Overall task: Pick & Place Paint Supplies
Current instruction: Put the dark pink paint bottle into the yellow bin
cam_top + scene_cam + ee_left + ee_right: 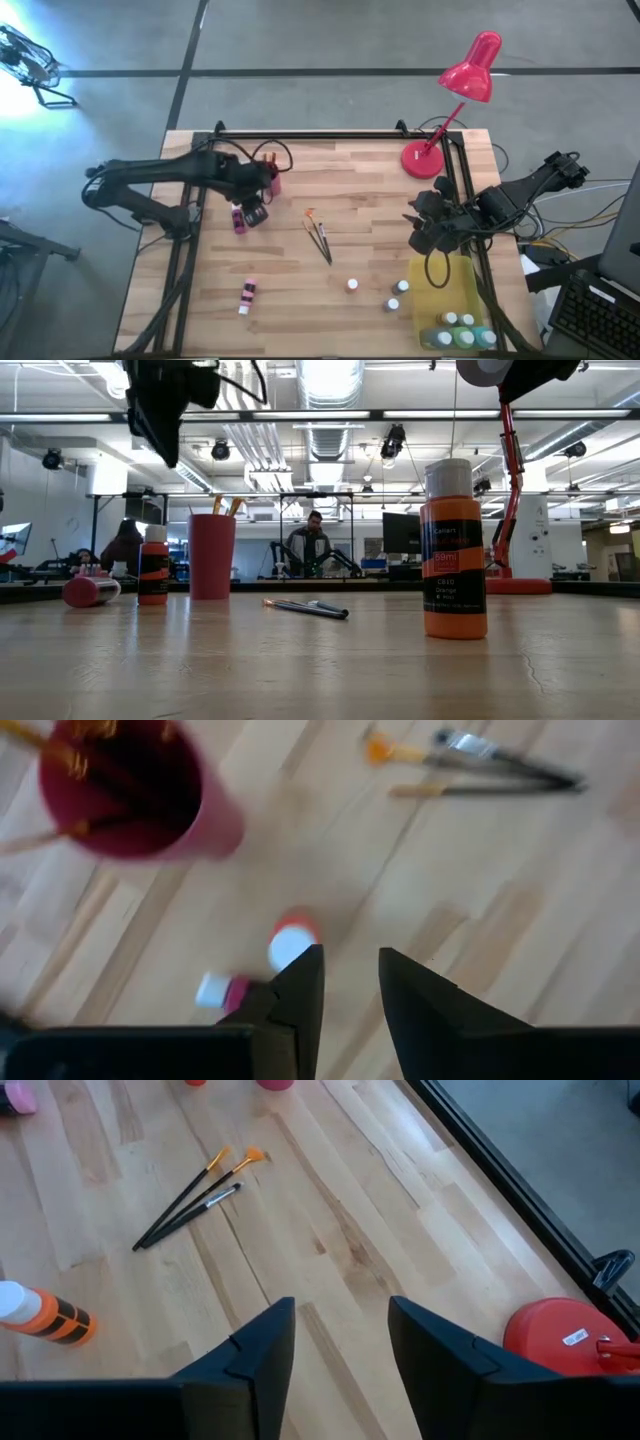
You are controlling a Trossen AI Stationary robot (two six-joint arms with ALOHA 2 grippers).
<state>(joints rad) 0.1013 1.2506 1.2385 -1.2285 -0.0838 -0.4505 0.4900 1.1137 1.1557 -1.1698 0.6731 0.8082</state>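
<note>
Two grippers parted and empty, left gripper (254, 212) hovered beside red cup (272, 180) over pink bottle (238, 220), right gripper (418, 232) further from cup, paintbrushes (318, 238) between.

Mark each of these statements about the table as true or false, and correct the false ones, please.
1. The paintbrushes lie loose near the middle of the table. True.
2. The red cup is empty. False: brush handles stand in it.
3. The yellow tray holds several bottles at its near end. True.
4. The right gripper holds a bottle. False: its jaws are open and nothing is between them.
5. The desk lamp stands at the left side of the table. False: it stands at the far right corner.
</note>
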